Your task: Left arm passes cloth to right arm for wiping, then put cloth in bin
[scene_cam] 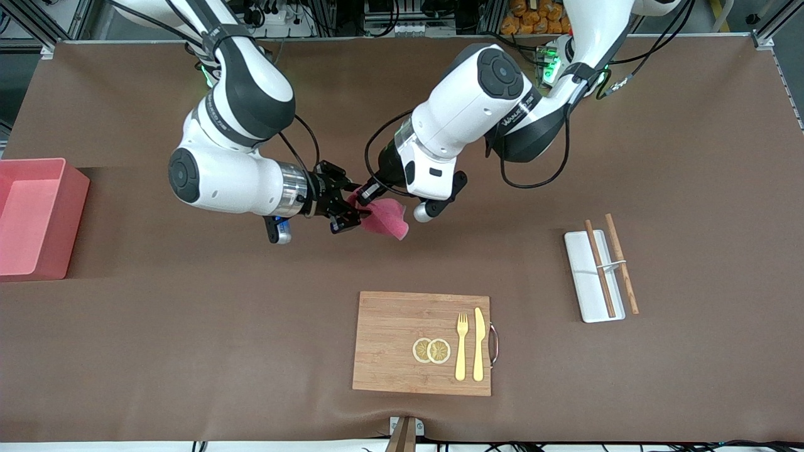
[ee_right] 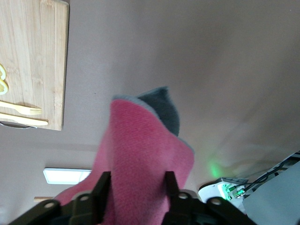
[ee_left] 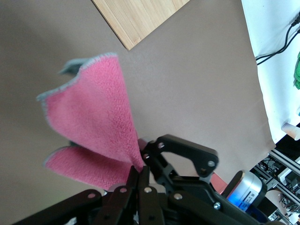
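The crimson-pink cloth hangs in the air over the table's middle, between the two grippers. My left gripper is shut on the cloth's top corner; the left wrist view shows the jaws pinched together on the cloth at the tips. My right gripper is open, with its fingers on either side of the cloth, as the right wrist view shows. The salmon-pink bin stands at the right arm's end of the table and looks empty.
A wooden board with lemon slices, a yellow fork and a knife lies nearer the front camera than the grippers. A flat white tray with two brown sticks lies toward the left arm's end.
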Controlling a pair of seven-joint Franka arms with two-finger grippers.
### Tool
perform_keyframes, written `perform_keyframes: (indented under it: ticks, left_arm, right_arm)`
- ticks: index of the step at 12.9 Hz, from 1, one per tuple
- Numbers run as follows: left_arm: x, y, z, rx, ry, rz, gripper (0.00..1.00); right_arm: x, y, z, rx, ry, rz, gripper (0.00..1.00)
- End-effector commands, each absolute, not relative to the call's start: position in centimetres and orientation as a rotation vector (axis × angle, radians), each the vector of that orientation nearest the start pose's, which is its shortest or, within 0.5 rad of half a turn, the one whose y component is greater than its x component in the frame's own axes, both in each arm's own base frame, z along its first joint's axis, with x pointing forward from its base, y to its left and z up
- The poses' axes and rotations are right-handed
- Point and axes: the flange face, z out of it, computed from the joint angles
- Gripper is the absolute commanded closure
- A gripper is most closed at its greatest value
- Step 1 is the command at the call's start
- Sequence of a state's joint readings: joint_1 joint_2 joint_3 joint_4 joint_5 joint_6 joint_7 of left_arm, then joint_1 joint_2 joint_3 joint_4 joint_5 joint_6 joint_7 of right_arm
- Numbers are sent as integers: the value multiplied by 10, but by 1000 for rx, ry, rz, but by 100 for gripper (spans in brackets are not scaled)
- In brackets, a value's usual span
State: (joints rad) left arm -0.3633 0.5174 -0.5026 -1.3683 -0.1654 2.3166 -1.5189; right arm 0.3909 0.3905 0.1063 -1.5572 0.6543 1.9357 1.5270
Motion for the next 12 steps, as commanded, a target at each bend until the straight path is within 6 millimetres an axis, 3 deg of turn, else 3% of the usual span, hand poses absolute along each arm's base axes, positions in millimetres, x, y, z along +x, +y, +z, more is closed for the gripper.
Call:
perform_keyframes:
  ticks: [1, 3, 4, 5, 6, 8, 10, 12]
  left_arm:
    - [537, -509, 507, 2286, 1068, -235, 100]
    - [538, -508, 507, 2285, 1073, -234, 100]
    - [540, -505, 508, 2280, 1085, -234, 83]
    - [542, -501, 510, 2276, 1099, -233, 56]
    - [540, -500, 515, 2282, 1094, -219, 1]
    - [547, -482, 532, 2285, 1107, -175, 0]
    - [568, -428, 547, 2362, 1172, -165, 0]
    - [578, -381, 558, 2495, 1103, -127, 0]
  right_arm:
    - [578, 354, 438, -2148, 1621, 782, 100]
    - [578, 354, 438, -2155, 1614, 778, 100]
    - [579, 353, 437, -2165, 1601, 771, 100]
    - [579, 352, 438, -2188, 1576, 751, 100]
    - [582, 346, 436, -2227, 1540, 721, 100]
    - [585, 332, 431, -2372, 1391, 629, 100]
    - [587, 320, 423, -2555, 1251, 517, 100]
    - [584, 321, 412, -2638, 1210, 462, 100]
